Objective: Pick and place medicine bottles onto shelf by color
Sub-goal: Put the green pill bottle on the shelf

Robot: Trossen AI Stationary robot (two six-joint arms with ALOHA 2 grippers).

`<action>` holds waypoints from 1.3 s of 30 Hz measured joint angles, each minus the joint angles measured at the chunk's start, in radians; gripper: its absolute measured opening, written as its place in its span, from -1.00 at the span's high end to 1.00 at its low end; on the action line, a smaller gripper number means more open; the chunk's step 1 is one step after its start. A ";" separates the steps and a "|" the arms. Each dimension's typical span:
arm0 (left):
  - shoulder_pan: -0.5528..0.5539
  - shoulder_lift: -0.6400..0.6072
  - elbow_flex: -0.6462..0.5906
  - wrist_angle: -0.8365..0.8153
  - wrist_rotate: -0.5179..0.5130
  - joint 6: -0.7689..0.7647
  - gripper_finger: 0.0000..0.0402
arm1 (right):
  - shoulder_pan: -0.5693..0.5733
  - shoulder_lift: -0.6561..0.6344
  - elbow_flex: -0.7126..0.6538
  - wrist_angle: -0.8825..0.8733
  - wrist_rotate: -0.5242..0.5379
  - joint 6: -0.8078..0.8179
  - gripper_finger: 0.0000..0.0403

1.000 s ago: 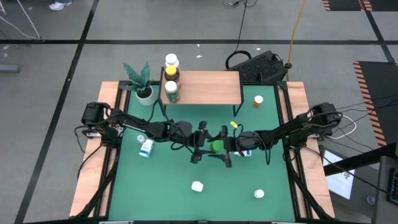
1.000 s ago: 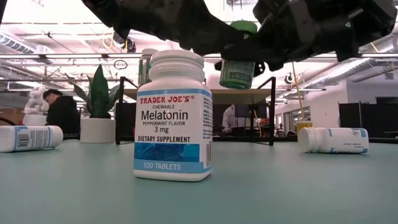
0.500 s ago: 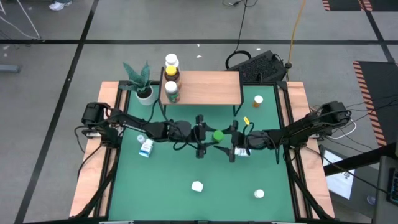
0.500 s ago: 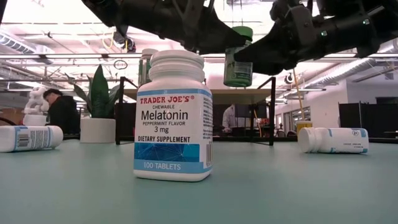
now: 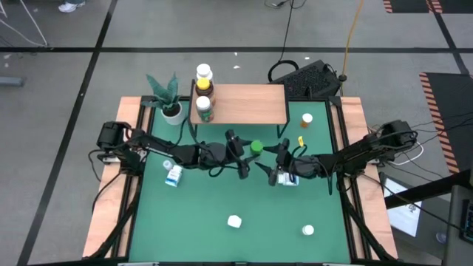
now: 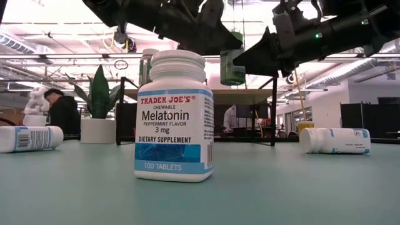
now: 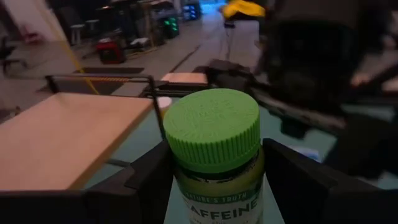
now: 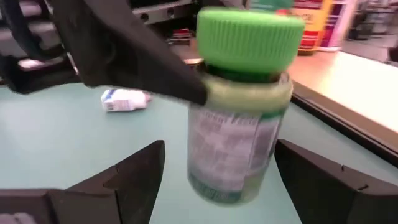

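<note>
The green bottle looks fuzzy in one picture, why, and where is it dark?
Right wrist view: the green bottle is smeared, its label unreadable. Left wrist view: its cap is crisp between the left end effector fingers; the room behind is dim. Low view: bright ceiling lights leave both arms as dark shapes.

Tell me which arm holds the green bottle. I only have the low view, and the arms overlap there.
Observer: The left pincer is shut on the bottle.
Operator: Report the right one.
Observer: The right pincer is open, facing the bottle without touching it.
Operator: Describe the shelf top.
Observer: The shelf carries two bottles, both at the end nearer the plant.
</note>
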State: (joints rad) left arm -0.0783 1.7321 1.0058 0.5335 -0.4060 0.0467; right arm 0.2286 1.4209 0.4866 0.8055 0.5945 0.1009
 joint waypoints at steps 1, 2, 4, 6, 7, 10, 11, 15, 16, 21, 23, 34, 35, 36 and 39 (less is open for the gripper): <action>0.001 0.000 0.000 0.012 -0.006 -0.021 -0.14 | 0.001 0.002 0.000 0.000 0.015 0.000 -0.46; 0.001 0.000 0.000 0.023 -0.007 -0.045 -0.14 | 0.002 0.008 0.000 0.006 0.032 0.000 -0.46; 0.001 0.000 0.000 0.045 -0.010 -0.079 -0.14 | 0.004 0.023 0.000 0.021 0.038 -0.008 -0.46; 0.000 0.000 0.000 0.060 -0.009 -0.096 -0.14 | 0.004 0.048 -0.001 0.071 0.037 -0.030 -0.46; -0.001 0.000 0.000 0.062 -0.009 -0.101 -0.14 | 0.004 0.062 -0.001 0.101 0.037 -0.041 -0.46; -0.002 0.000 0.000 0.064 -0.001 -0.102 -0.14 | 0.003 0.104 -0.001 0.190 0.060 -0.061 -0.46; -0.002 0.000 0.000 0.064 0.005 -0.102 -0.14 | 0.003 0.115 -0.001 0.210 0.063 -0.061 -0.46; -0.003 0.000 0.000 0.061 0.010 -0.095 -0.14 | 0.003 0.117 -0.001 0.219 0.064 -0.046 -0.39; -0.003 0.000 0.000 0.060 0.012 -0.095 -0.14 | 0.003 0.117 -0.001 0.220 0.064 -0.043 -0.35; -0.001 0.000 0.000 0.056 0.042 -0.061 -0.14 | 0.003 0.116 -0.001 0.211 0.056 -0.042 -0.03; -0.001 0.000 0.000 0.054 0.045 -0.060 -0.14 | 0.002 0.116 -0.002 0.207 0.038 -0.051 0.02; -0.013 -0.031 0.000 -0.020 0.330 0.047 -0.46 | 0.001 0.089 -0.002 0.186 -0.334 -0.072 -0.15; -0.012 -0.038 0.000 -0.032 0.415 0.063 -0.50 | -0.002 0.089 -0.001 0.193 -0.392 -0.076 -0.15; -0.011 -0.041 0.000 -0.032 0.488 0.069 -0.53 | -0.005 0.089 0.000 0.196 -0.447 -0.080 -0.14; -0.014 -0.042 0.000 -0.031 0.599 0.085 -0.61 | -0.015 0.089 0.000 0.216 -0.612 -0.083 -0.13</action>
State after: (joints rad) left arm -0.0924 1.6897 1.0061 0.5026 0.1926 0.1318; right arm 0.2138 1.5097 0.4863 1.0213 -0.0175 0.0177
